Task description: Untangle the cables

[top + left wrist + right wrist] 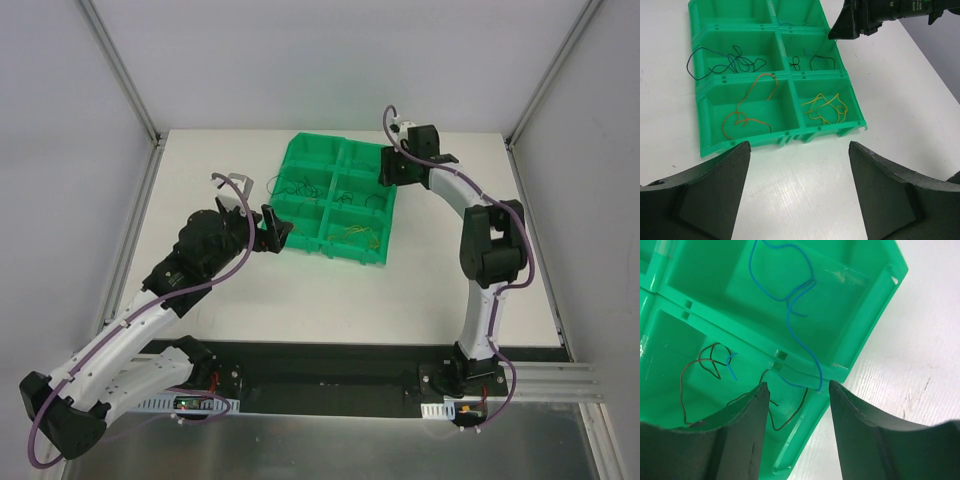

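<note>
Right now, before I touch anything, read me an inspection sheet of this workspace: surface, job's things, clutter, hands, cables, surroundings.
Surface: white table, carrying a green plastic compartment bin.
Job's things: thin wires lying in separate compartments: dark blue wire, orange wire, yellow wire, black wires. A bright blue wire trails over a divider wall.
Clutter: nothing seen.
Hands: left hand open, over bare table beside the bin. Right hand open at the bin's edge, with the bright blue wire's end in the gap between its fingers, not gripped.
Cables: thick purple cables run along both arms.
Surroundings: pale enclosure walls with metal frame posts.
</note>
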`<state>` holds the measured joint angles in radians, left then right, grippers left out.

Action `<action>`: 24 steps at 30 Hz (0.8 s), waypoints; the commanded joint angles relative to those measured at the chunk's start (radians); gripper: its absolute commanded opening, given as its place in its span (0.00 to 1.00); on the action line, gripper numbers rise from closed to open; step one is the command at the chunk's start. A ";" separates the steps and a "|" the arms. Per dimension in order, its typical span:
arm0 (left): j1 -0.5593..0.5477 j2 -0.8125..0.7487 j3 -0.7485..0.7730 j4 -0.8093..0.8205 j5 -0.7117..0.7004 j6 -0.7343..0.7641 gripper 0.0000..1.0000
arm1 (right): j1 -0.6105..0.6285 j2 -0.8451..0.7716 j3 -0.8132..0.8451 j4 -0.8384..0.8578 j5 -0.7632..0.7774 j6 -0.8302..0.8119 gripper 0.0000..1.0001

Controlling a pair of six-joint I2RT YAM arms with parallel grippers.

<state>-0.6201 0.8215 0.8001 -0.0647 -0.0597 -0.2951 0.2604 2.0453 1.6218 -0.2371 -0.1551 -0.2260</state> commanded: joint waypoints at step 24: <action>0.006 0.042 0.021 0.037 0.037 -0.009 0.79 | -0.098 0.055 -0.042 0.160 -0.343 0.050 0.61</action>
<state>-0.6201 0.8616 0.8001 -0.0647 -0.0513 -0.2958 0.1661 2.0834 1.5570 -0.1162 -0.4339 -0.1944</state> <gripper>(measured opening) 0.786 0.615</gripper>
